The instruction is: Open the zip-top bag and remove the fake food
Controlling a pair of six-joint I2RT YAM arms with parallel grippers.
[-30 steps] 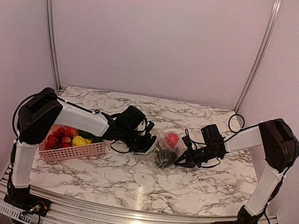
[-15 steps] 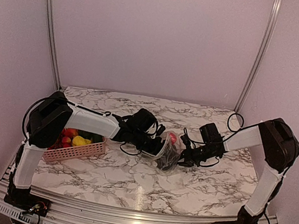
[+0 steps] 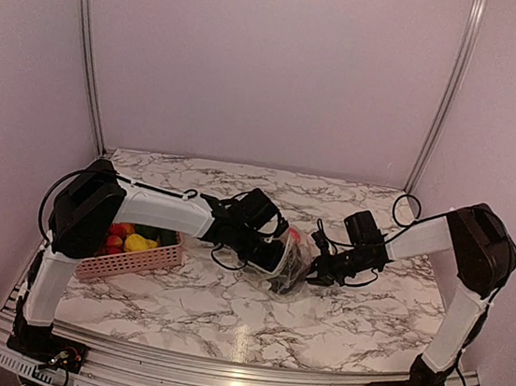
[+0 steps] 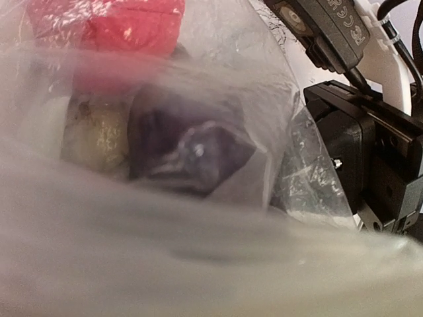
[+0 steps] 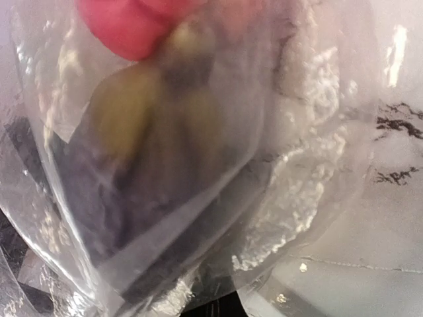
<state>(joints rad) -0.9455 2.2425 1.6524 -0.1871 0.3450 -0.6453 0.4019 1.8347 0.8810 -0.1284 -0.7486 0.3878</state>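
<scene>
The zip-top bag (image 3: 294,268) hangs crumpled between my two grippers at mid-table. My right gripper (image 3: 313,268) pinches its right edge; its fingertips are hidden behind plastic in the right wrist view. My left gripper (image 3: 279,252) reaches into the bag's left side, and clear film (image 4: 198,264) covers its fingers. Through the bag I see fake food: a red piece (image 4: 125,26), a dark purple piece (image 4: 192,148) and a pale green piece (image 4: 99,135). The same red piece (image 5: 125,30), an olive one (image 5: 132,112) and the purple one (image 5: 92,198) show in the right wrist view.
A pink perforated basket (image 3: 126,269) stands at the left table edge, under the left arm, with red, yellow and green toy fruit (image 3: 125,236) in it. The right gripper's black body (image 4: 370,158) sits close beside the bag. Metal frame posts stand at the back corners.
My left arm has swung right from beside the basket, and its gripper now reaches into the bag. The right gripper has barely moved.
</scene>
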